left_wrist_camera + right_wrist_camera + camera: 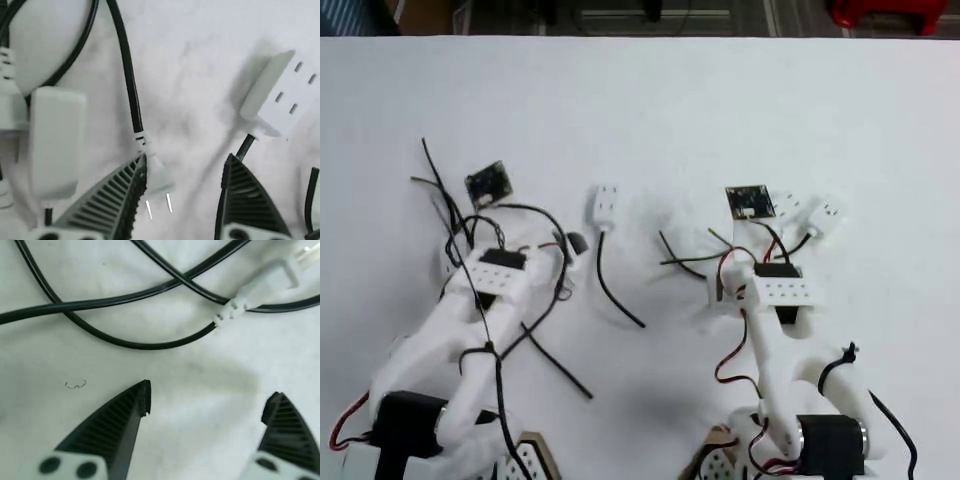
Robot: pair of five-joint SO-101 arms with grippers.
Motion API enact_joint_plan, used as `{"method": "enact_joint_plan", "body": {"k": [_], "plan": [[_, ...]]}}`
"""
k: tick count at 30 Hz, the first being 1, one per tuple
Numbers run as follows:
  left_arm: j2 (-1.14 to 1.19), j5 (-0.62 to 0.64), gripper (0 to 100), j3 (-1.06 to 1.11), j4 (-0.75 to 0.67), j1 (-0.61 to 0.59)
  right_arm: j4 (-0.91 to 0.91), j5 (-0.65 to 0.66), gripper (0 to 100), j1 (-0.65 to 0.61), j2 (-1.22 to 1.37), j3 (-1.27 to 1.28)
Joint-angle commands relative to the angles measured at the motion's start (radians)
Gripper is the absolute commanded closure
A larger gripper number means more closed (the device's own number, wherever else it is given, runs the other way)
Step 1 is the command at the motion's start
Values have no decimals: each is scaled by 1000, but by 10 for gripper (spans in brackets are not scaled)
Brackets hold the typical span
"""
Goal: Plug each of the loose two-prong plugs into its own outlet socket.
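Left gripper (185,172) spread wide over the table (200,60), one finger (120,197) touching a white two-prong plug (156,175), an outlet socket (282,95) nearby; right gripper (207,400) wide, gripping nothing, a second plug (270,280) near among black cords (125,299).

White table (640,100); beyond its far edge — a red object (885,12).

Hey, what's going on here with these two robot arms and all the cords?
The left claw is open, with a white two-prong plug lying against one of its fingers and an outlet socket, slots empty, just beyond. The right claw is open above the table, short of another plug among crossed black cords. So neither plug is gripped or plugged in yet.
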Motion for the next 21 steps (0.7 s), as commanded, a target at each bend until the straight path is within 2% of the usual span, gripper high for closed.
{"method": "enact_joint_plan", "body": {"k": [1,6,10,18,21], "plan": [[-15,98,755,-40,77,-12,-13,-2,644,-2,-33,-5],[-7,173,755,-112,203,-39,-13,-2,644,-4,-33,-5],[-5,224,755,-118,203,-88,-13,-2,644,-4,-33,-5],[-5,238,756,-118,180,-50,-13,-2,644,-5,-33,-5],[-4,278,756,-120,175,-56,-13,-2,644,-5,-33,-5]]}}
